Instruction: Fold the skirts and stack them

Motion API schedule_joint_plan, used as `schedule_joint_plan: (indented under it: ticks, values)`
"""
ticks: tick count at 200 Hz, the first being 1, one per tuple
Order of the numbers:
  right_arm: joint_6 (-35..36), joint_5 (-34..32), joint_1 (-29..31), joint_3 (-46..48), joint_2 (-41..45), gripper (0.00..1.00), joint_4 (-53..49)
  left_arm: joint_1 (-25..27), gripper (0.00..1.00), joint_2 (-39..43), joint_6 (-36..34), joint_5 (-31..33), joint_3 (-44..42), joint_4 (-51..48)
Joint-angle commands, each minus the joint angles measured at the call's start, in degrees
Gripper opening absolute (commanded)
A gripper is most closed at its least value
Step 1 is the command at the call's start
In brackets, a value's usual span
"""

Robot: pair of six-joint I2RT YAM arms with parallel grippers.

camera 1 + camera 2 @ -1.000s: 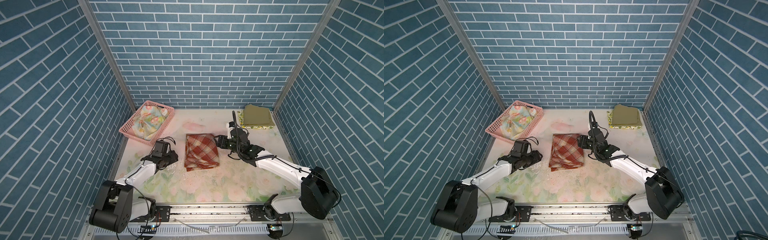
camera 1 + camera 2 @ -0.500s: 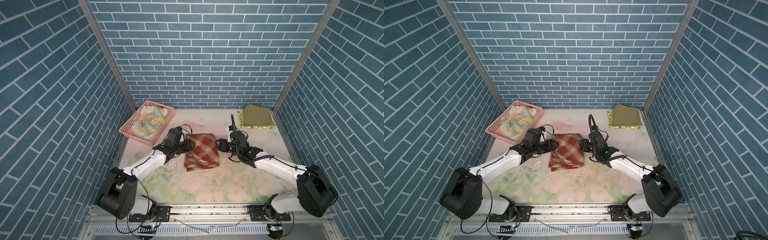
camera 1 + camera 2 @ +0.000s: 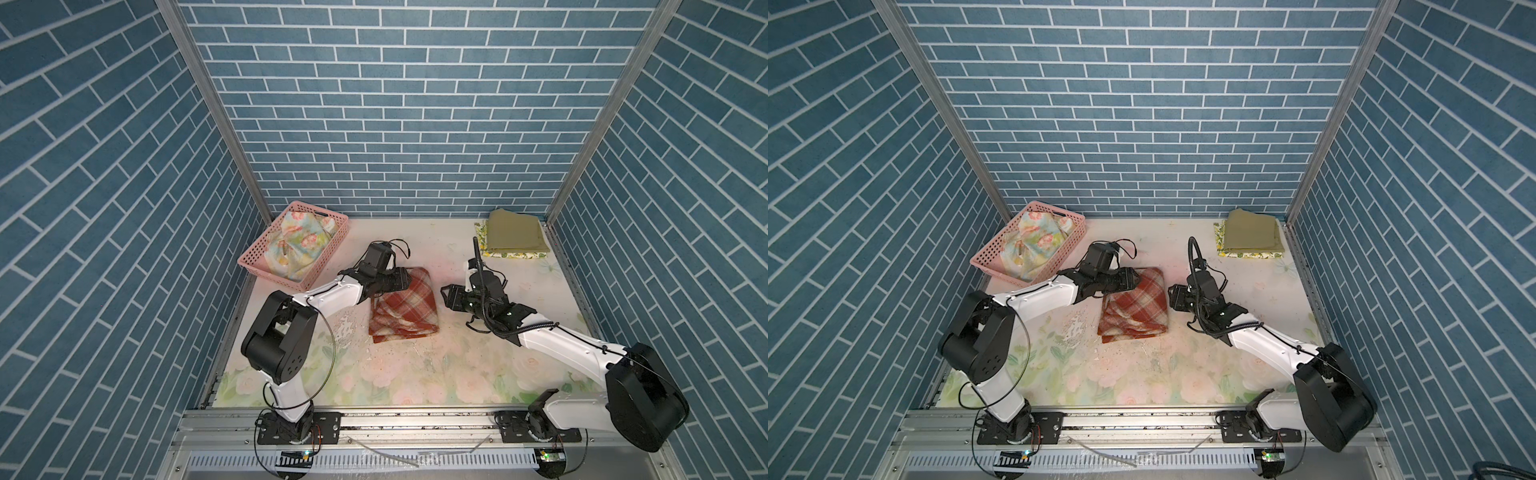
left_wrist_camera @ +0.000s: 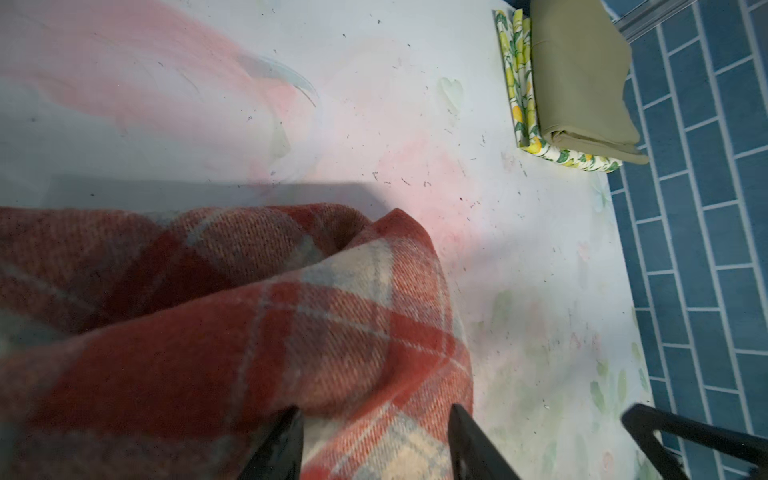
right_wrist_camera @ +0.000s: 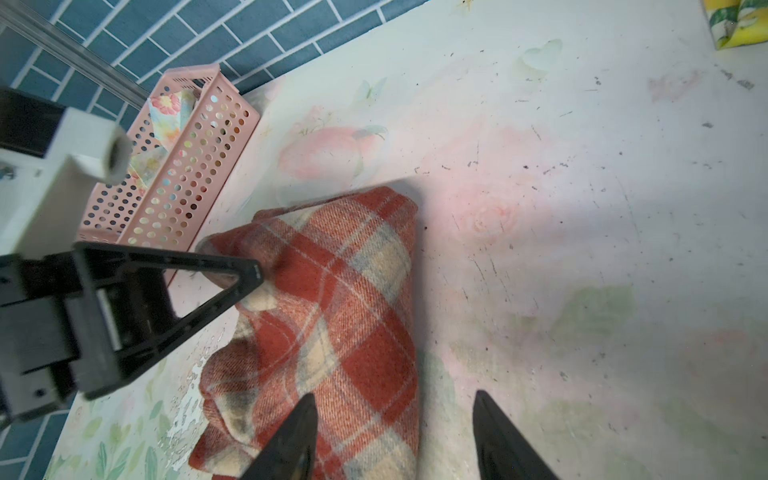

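Plaid skirt (image 3: pixel 403 305) folded, frame centre. L gripper (image 3: pixel 404 279) jaws apart astride its upper-left corner; R gripper (image 3: pixel 446 298) agape beside right edge, nothing held. Risk: single-layer pinch unfolds it before olive skirt (image 3: pixel 515 239), upper right.

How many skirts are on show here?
4: plaid skirt mid-table; floral skirt in the pink basket; olive skirt stacked on the lemon-print skirt, far right corner. More could hide in the basket.
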State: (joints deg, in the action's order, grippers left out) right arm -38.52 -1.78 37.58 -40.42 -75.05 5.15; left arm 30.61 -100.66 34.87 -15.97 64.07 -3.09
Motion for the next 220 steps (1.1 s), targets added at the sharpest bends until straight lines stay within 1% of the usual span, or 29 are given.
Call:
schedule_joint_plan:
  ticks: [1,28,47,68,90,113,140,155,174,177,187,208,220]
  values:
    - [1.43,-1.23,-0.14,0.7,0.79,0.59,-0.57,-0.43,0.57,-3.51,-2.51,2.39,3.36,-2.63]
    - [1.78,-0.91,-0.04,0.69,0.71,0.58,-1.01,-3.35,0.56,-5.31,-3.2,3.81,2.87,-4.57]
    - [1.94,-0.67,0.11,0.61,0.39,0.58,-0.78,-6.06,0.56,-5.16,-3.2,3.22,0.98,-4.55]
    - [1.94,-0.26,0.69,-0.32,-1.18,0.58,-0.19,-7.94,0.56,-5.39,-3.57,2.3,-0.93,-3.71]
    - [1.88,0.61,1.89,-2.5,-3.85,0.57,0.54,-8.79,0.56,-6.19,-3.43,1.23,-2.48,-2.53]
    - [0.89,3.28,2.33,-5.66,-7.58,0.57,2.3,-9.46,0.56,-6.74,-3.53,0.74,-3.8,-1.7]
    - [-0.05,6.17,2.41,-10.71,-12.21,0.57,3.56,-9.8,0.56,-6.74,-3.31,0.1,-5.3,-0.39]
    - [-0.77,6.44,2.42,-13.67,-14.93,0.57,4.35,-9.84,0.55,-6.96,-3.29,-0.33,-5.92,0.23]
    - [-2.79,6.43,2.36,-16.59,-19.8,0.56,7.18,-9.76,0.56,-7.29,-3.05,-0.75,-6.67,1.28]
    - [-3.45,7.94,2.37,-16.99,-20.55,0.56,7.75,-9.74,0.56,-7.35,-3.04,-0.72,-6.8,1.39]
    - [-5.74,9.01,2.32,-17.48,-23.21,0.55,11.25,-9.76,0.55,-7.43,-2.87,-1.16,-7.1,1.85]
    - [-10.56,9.31,2.23,-16.52,-28.05,0.54,18.24,-9.76,0.55,-7.25,-2.53,-1.43,-7.3,1.84]
    - [-11.97,9.57,2.27,-14.65,-29.7,0.53,21.38,-9.74,0.55,-6.85,-2.78,-1.28,-7.38,1.45]
